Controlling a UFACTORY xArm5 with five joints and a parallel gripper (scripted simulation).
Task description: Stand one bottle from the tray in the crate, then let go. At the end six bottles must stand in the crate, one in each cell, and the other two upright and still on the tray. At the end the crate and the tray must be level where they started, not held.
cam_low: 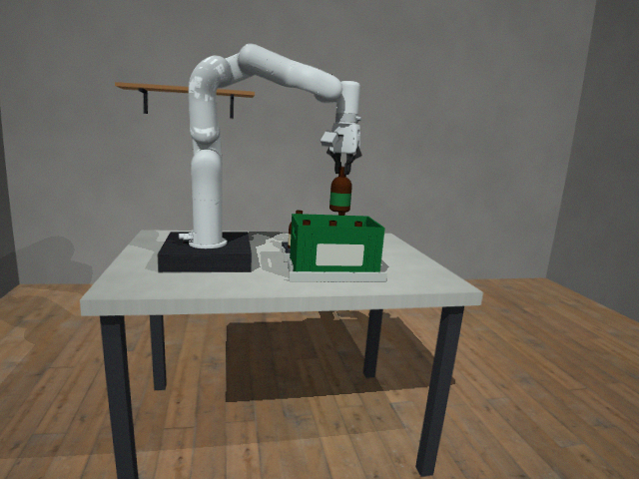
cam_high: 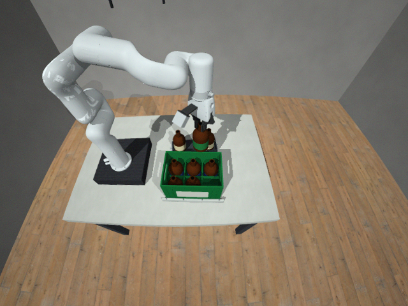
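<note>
My gripper [cam_high: 200,124] is shut on the neck of a brown bottle with a green label [cam_high: 199,139]. In the exterior view the gripper [cam_low: 342,169] holds this bottle [cam_low: 339,195] upright in the air, its base just above the rim of the green crate [cam_low: 336,242]. The crate [cam_high: 188,176] holds several brown bottles; its front right cell [cam_high: 210,182] is empty. Behind the crate, two brown bottles stand on the dark tray [cam_high: 195,146]: one with a cream label at the left [cam_high: 178,141], one partly hidden behind the held bottle [cam_high: 210,138].
The crate sits on a flat white base [cam_low: 337,276]. The arm's black base block [cam_high: 123,161] stands left of the crate. A wooden shelf [cam_low: 184,90] hangs on the back wall.
</note>
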